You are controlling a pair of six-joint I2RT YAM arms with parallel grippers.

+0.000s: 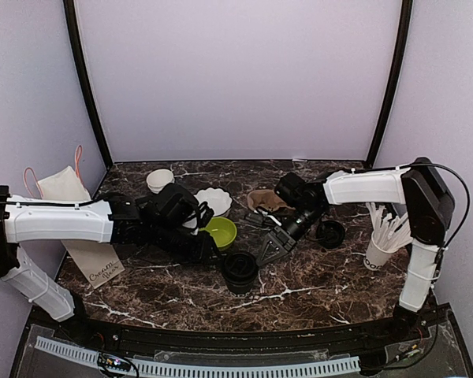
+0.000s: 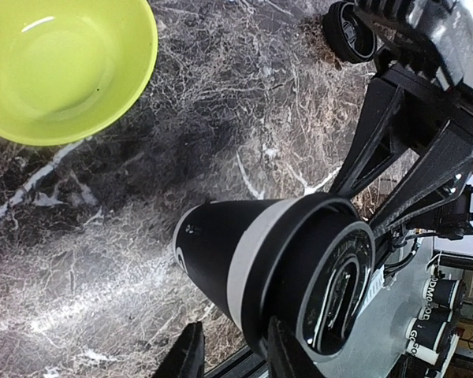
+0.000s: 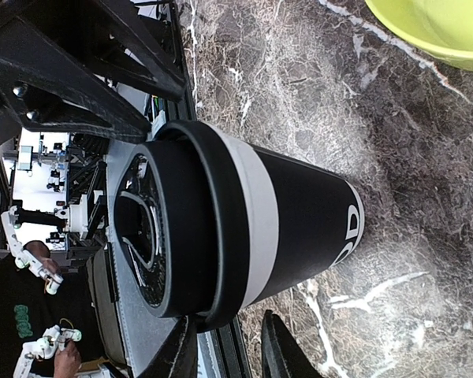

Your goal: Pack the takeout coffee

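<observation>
Two grippers meet at one small black coffee cup (image 1: 240,269). It stands upright on the dark stone table (image 1: 323,287), low in the middle of the top view, just below and right of the green bowl (image 1: 220,231). Its black lid (image 3: 162,228) is on. The left gripper (image 2: 235,346) is at the cup's left in that view and the right gripper (image 3: 227,348) is at its right. Each has its fingers part way open. In each wrist view the rim of the lid shows between the fingertips, so either may have hold of it. I think the lid step is done and the packing comes next. One gripper needs to slide its fingers round the cup's side and squeeze gently so the cup does not tip. Then it should carry the cup to the white bag (image 1: 61,186) at the far left, if that is where it goes.
</observation>
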